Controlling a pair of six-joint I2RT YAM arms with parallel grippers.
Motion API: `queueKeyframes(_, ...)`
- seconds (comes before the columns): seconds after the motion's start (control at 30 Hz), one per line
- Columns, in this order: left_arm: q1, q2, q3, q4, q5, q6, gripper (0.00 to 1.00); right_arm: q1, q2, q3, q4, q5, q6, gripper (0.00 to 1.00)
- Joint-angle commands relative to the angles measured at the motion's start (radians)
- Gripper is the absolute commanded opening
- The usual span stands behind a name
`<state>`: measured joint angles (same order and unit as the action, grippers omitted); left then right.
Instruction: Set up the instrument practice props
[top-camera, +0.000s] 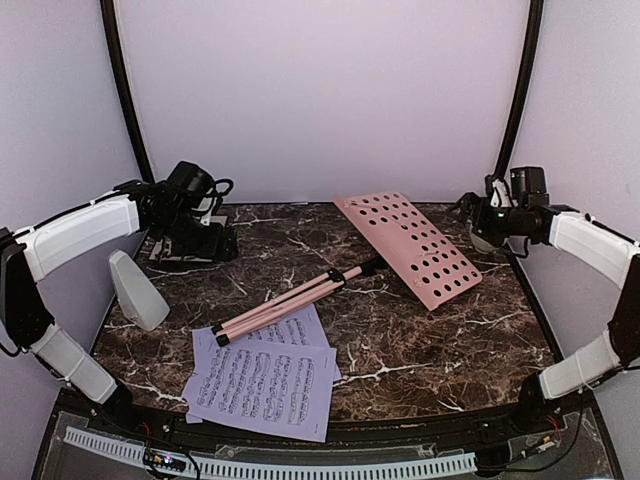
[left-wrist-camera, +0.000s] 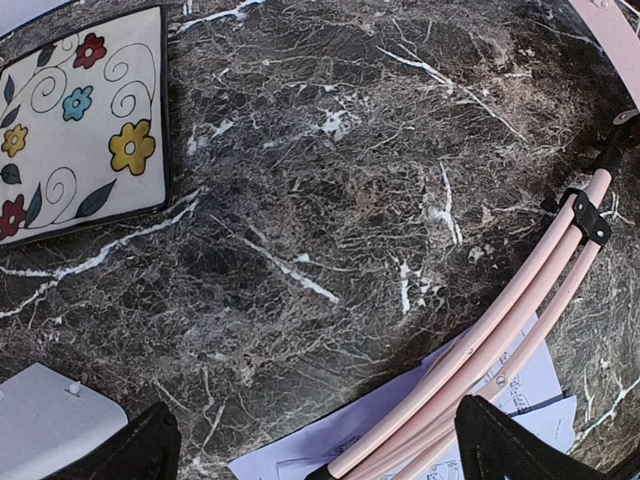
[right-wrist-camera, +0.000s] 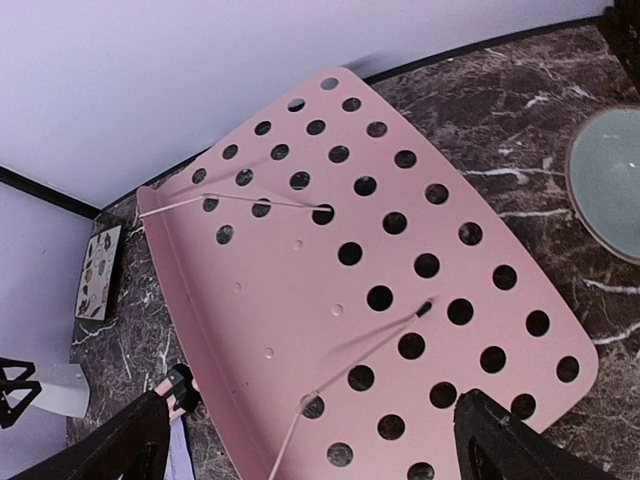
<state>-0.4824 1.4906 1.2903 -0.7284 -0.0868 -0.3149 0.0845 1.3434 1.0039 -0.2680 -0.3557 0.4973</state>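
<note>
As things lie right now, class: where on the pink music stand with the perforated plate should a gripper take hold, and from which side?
Probably the folded pink tripod legs, from straight above, jaws across the bundle. They lie flat on the dark marble table as one narrow bundle; the pink perforated plate is too broad to span.

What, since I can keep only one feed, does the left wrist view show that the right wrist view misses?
Only the left wrist view: the length of the stand's folded pink legs lying across the lavender sheet-music pages. Only the right wrist view: the perforated pink plate with its whole face, the pale-green bowl beside it, the back wall. Both: the marble table, the floral tile, part of the grey metronome.
</note>
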Motion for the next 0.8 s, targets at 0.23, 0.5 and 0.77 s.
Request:
queueKeyframes(0.23,-0.049,0.069,0.086,-0.013,-0.073,-0.051,0.99,0.184,0.185,0.358,-0.185,0.045,-0.133,1.0)
queueKeyframes(0.5,-0.063,0.107,0.12,0.022,-0.022,-0.023,0.99,0.278,0.365,0.521,-0.33,0.051,-0.192,1.0)
queueKeyframes(0.77,-0.067,0.127,0.112,0.034,0.004,-0.041,0.99,0.337,0.502,0.655,-0.433,0.018,-0.252,0.87)
